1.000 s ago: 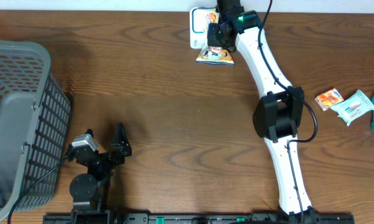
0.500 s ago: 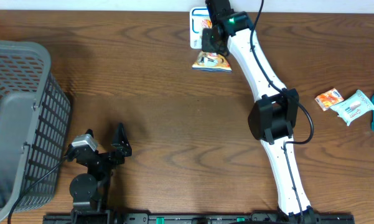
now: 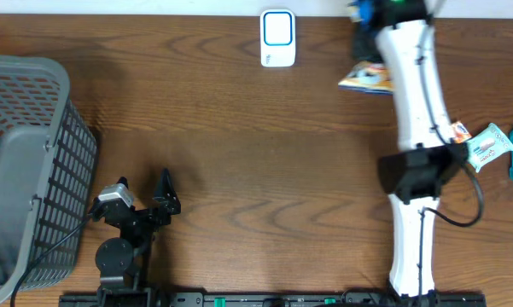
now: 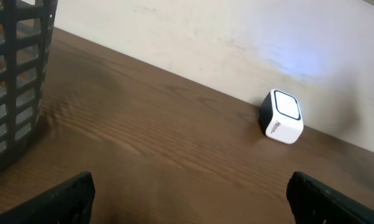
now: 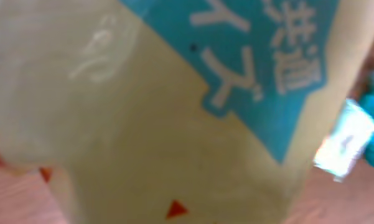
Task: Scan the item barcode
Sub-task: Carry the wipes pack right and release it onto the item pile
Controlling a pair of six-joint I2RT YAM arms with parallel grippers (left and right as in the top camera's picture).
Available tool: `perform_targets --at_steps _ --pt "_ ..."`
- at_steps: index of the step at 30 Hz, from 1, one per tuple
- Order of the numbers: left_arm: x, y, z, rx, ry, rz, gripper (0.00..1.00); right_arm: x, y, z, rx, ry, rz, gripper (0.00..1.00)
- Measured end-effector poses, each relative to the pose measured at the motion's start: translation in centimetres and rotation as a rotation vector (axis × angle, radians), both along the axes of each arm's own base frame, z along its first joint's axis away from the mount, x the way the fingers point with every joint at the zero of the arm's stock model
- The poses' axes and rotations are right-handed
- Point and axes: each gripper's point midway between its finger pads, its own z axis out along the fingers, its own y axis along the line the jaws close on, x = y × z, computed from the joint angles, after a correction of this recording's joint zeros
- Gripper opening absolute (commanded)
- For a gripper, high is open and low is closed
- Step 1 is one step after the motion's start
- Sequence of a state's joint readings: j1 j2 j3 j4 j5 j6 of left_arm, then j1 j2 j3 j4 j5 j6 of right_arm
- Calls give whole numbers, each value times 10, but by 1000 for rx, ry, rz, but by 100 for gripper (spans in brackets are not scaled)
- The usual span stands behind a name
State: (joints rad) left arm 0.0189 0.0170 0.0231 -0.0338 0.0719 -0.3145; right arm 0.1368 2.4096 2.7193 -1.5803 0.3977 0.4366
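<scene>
Found right tool pinching packet above far right of surface, carried rightward clear of scanner where held a second ago, suggesting scan pass attempted and set-down due; noted left tool spread wide, idle near left.

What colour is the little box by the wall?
White, with a blue outline on its face. The left wrist view shows the little box best.
</scene>
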Motion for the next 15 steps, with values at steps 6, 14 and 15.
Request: perform_targets --at_steps 6,14,15 --pt "0 0 0 0 1 0 97 2 -108 -34 16 -16 -304 1" --pt "0 0 0 0 0 0 97 -18 -216 -107 188 -91 -759 7" --pt "0 0 0 0 0 0 97 -24 -222 -115 207 -89 -814 8"
